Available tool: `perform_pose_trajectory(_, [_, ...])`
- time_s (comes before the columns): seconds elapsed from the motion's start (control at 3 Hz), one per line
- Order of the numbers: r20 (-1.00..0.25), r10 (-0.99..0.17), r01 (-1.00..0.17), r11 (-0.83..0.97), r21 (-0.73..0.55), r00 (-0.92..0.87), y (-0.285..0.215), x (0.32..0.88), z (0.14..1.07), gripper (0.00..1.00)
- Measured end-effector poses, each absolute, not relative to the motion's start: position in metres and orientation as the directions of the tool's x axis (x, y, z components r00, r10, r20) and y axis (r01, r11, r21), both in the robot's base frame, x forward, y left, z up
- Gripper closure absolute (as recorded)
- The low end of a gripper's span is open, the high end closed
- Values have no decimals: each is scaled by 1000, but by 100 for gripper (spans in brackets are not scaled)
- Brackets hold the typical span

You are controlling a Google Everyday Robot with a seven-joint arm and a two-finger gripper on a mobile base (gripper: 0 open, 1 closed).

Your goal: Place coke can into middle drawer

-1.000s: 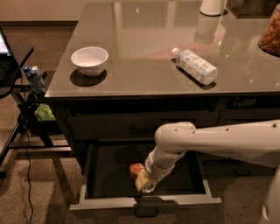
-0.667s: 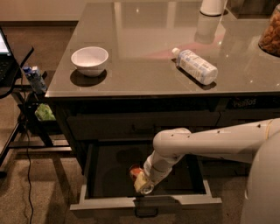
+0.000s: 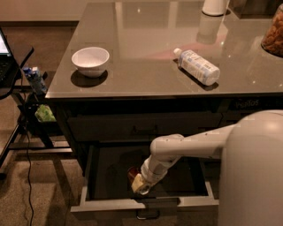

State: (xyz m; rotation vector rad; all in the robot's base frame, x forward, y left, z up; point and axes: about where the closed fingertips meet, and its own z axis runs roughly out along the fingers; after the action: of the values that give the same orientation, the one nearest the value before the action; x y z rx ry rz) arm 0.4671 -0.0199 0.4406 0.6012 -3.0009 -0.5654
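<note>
Far left: laptop edge (image 3: 3,57) on a side stand, blue carton (image 3: 35,78) just below it.
White bowl (image 3: 90,61) upright on the table (image 3: 146,39), near the front-left corner.
Top drawer (image 3: 146,126) under the table edge is closed. The middle drawer (image 3: 115,205) below it is pulled out, dark floor visible.
Coke can (image 3: 132,172) is inside the middle drawer, low over or on the floor, centre-left. Only a red patch shows; the rest is hidden by the end effector.
End effector (image 3: 141,186) is down in the drawer, right against the can. It grips the can.
White arm (image 3: 185,145) comes in from the right.
White bottle (image 3: 197,66) lies on its side on the table, cap pointing back-left.
White container (image 3: 215,6) at the back edge, jar (image 3: 274,35) far right.
</note>
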Motion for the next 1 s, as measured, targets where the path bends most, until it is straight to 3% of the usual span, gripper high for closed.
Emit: perform_pose_trajectory(1.0, [-53, -380, -370, 845, 386, -924, 2, 490, 389, 100])
